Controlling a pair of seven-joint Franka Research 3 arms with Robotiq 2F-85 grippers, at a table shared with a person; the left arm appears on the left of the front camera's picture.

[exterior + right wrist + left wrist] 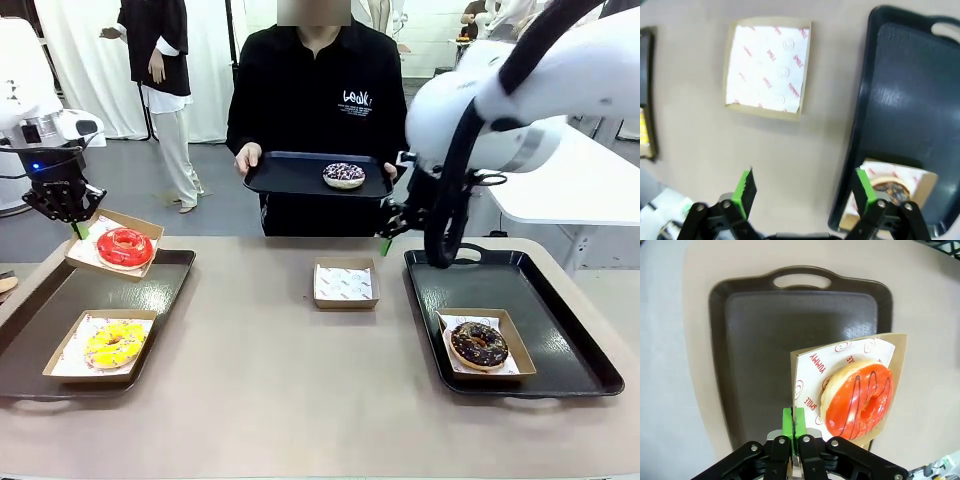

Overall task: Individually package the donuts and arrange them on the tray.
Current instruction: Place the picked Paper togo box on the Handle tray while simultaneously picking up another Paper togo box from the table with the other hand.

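The red donut (pixel 860 400) lies in a paper-lined cardboard box (pixel 812 362) that the left gripper (pixel 793 421) grips, its green pads (pixel 787 420) pinched tight on the box's near edge. The box hangs tilted over the far end of the left tray (pixel 150 285); whether its low corner touches the tray cannot be told. Nearer the robot on the same tray, the yellow donut (pixel 113 345) rests in its own lined box (pixel 62 362), well apart from the held one. The right gripper (pixel 806 189) hovers with its jaws spread wide and nothing between them, above bare tabletop just beside the inner rim of the right tray (pixel 910 100). Beyond its fingers, at the middle of the table (pixel 260 390), an empty box (pixel 768 67) lies flat with printed paper inside. On the right tray, toward the robot's side, the dark chocolate donut (pixel 479 345) sits in a lined box (pixel 520 350); the right wrist view catches a corner of that box past one fingertip. At the far side a person holds a third dark tray (pixel 290 175) level in both hands, one hand (pixel 247 157) on each end. The sprinkled donut (pixel 344 175) lies unboxed on that tray.
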